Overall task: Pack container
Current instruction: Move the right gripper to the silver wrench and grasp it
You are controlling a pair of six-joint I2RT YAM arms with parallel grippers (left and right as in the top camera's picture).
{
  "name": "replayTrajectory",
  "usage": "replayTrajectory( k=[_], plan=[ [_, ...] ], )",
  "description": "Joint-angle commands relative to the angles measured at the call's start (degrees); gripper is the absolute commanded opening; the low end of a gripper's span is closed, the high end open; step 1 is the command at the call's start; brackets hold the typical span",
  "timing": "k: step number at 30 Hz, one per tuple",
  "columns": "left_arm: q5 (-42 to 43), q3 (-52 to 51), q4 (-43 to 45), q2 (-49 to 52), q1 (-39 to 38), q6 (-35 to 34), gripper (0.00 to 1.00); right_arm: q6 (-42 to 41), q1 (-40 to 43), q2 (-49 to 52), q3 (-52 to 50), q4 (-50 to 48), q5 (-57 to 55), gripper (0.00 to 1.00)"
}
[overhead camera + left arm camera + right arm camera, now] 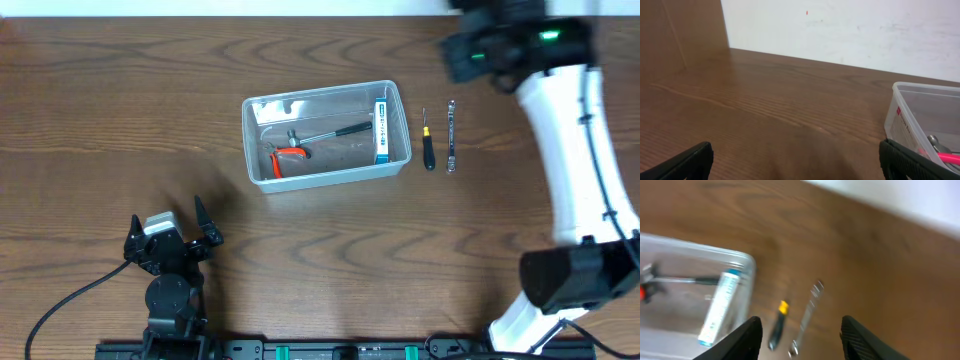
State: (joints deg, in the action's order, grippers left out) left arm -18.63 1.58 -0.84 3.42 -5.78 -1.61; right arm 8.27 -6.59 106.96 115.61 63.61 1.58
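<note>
Container [247, 140]: clear bin at mid-table, long side running left-right. Inside: a hammer [325, 133] lying slantwise, an orange-handled tool [290, 154] at the near left, partly under the hammer head so its kind is hard to tell, and a blue-and-white box [381, 130] against the right wall.

Just beside the bin's right wall, on the table: a black-handled screwdriver [428, 146], then a slim wrench [452, 137], parallel and apart.

Left gripper [168, 218]: near edge of the table, well apart from the bin, fingers spread wide, holding nothing. Its wrist view cuts off all but the fingertips and one bin corner.

Right gripper [801, 337]: above the screwdriver and wrench, fingers parted, nothing between them. Wrist view blurred; overhead shows only a smeared dark mass at the top edge
</note>
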Motion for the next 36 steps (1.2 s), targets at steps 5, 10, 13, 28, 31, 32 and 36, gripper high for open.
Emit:
replayTrajectory(
  k=[5,10,13,28,31,32,36],
  plan=[
    [-0.94,-1.36,-1.51,-0.17,0.13,0.09,0.98,-14.53,7.89,10.08,-6.84,1.33,2.93,0.52],
    [-0.94,-1.36,-1.51,-0.17,0.13,0.09,0.98,-14.71,7.52,16.33,-9.70,0.85,2.95,0.49],
    [-0.94,-1.36,-1.51,-0.17,0.13,0.09,0.98,-14.69,6.69,19.69,-9.77,0.22,2.95,0.49],
    [-0.92,-1.36,-1.51,-0.17,0.13,0.09,0.98,-14.67,4.96,29.16,-9.79,-1.01,2.32,0.31],
    [-0.94,-1.36,-1.51,-0.17,0.13,0.09,0.98,-14.64,5.03,29.44,-9.92,-1.03,2.29,0.25],
    [-0.94,-1.36,-1.51,-0.17,0.13,0.09,0.98,-14.64,5.03,29.44,-9.94,-1.01,2.08,0.25],
    [-0.92,-1.36,-1.51,-0.17,0.13,0.09,0.98,-14.64,5.03,29.44,-9.94,-0.57,1.84,0.21]
  ],
)
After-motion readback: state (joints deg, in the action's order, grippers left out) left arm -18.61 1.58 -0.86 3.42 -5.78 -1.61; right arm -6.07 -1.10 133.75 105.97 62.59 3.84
